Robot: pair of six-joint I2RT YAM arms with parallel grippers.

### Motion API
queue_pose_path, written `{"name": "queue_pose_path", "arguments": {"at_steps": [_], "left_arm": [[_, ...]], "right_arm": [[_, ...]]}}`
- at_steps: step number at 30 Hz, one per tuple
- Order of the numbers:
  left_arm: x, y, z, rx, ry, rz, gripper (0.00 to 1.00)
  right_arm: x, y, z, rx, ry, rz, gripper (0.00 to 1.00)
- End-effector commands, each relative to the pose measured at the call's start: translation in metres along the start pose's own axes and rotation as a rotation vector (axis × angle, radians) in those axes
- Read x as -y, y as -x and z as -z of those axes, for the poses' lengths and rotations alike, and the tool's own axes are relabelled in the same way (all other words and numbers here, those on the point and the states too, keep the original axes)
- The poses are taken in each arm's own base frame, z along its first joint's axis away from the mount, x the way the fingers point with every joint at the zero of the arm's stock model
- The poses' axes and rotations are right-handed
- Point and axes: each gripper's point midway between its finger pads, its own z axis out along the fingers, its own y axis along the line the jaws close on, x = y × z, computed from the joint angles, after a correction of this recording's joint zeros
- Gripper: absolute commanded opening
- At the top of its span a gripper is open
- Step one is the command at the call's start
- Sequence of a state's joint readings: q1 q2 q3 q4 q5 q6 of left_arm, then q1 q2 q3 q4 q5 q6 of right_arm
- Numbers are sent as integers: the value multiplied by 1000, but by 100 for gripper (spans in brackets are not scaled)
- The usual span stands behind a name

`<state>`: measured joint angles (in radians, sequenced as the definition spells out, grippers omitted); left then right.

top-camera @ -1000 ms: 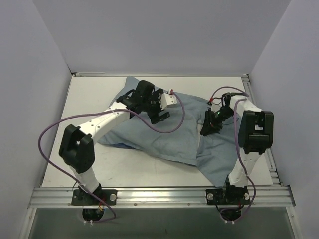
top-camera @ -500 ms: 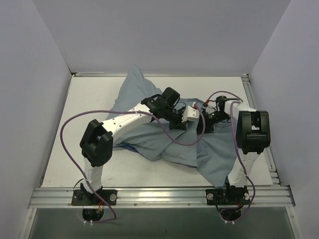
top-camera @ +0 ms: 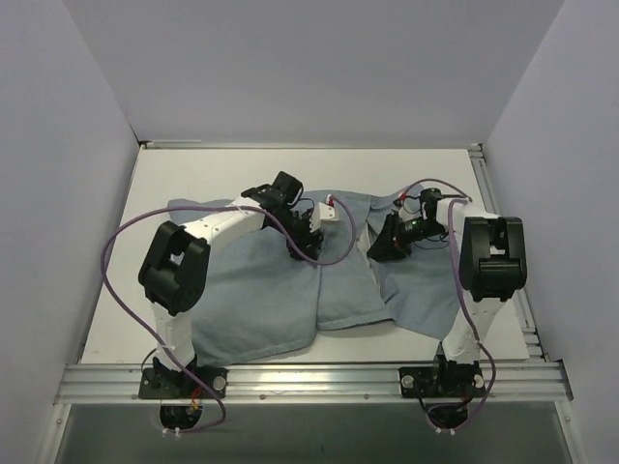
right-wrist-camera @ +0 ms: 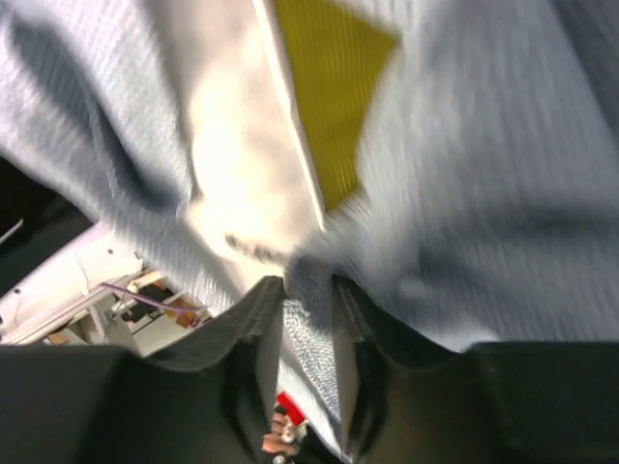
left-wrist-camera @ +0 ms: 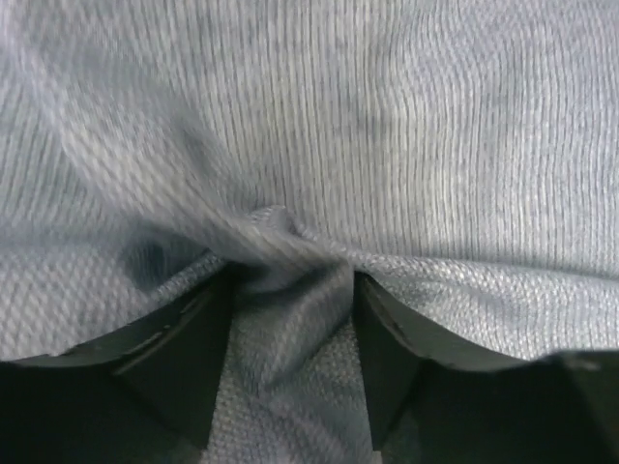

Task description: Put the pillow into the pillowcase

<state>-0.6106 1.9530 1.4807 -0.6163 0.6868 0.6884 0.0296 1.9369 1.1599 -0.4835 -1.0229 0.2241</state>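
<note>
The pillowcase (top-camera: 280, 290) lies spread across the table, pale grey-blue face up, limp and creased. My left gripper (top-camera: 302, 246) is opening around a bunched fold of the pillowcase (left-wrist-camera: 290, 290) near the middle. My right gripper (top-camera: 382, 249) is shut on the pillowcase's edge (right-wrist-camera: 311, 290) at the right. In the right wrist view the pillow (right-wrist-camera: 232, 145) shows through the opening, white with its yellow band (right-wrist-camera: 324, 87).
The white table (top-camera: 193, 174) has grey walls on three sides and an aluminium rail (top-camera: 309, 382) along its near edge. Purple cables loop from both arms over the cloth.
The pillowcase has dropped from a raised bunch to lie spread flat toward the near left. My left gripper has swung back left with the cloth. My right gripper has moved slightly left.
</note>
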Motion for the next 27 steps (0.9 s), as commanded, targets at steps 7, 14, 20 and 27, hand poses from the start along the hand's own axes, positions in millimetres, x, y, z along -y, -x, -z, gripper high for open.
{"name": "queue_pose_path", "arguments": {"at_steps": [7, 14, 20, 27], "left_arm": [[20, 52, 112, 174, 228, -21, 87], [13, 20, 163, 196, 403, 200, 90], [12, -32, 195, 177, 536, 373, 91], [21, -107, 177, 9, 582, 503, 88]], "right_arm": [[-57, -30, 64, 60, -111, 358, 58], [-44, -16, 28, -17, -345, 428, 55], [-40, -4, 9, -63, -392, 449, 22], [-33, -53, 79, -49, -320, 476, 0]]}}
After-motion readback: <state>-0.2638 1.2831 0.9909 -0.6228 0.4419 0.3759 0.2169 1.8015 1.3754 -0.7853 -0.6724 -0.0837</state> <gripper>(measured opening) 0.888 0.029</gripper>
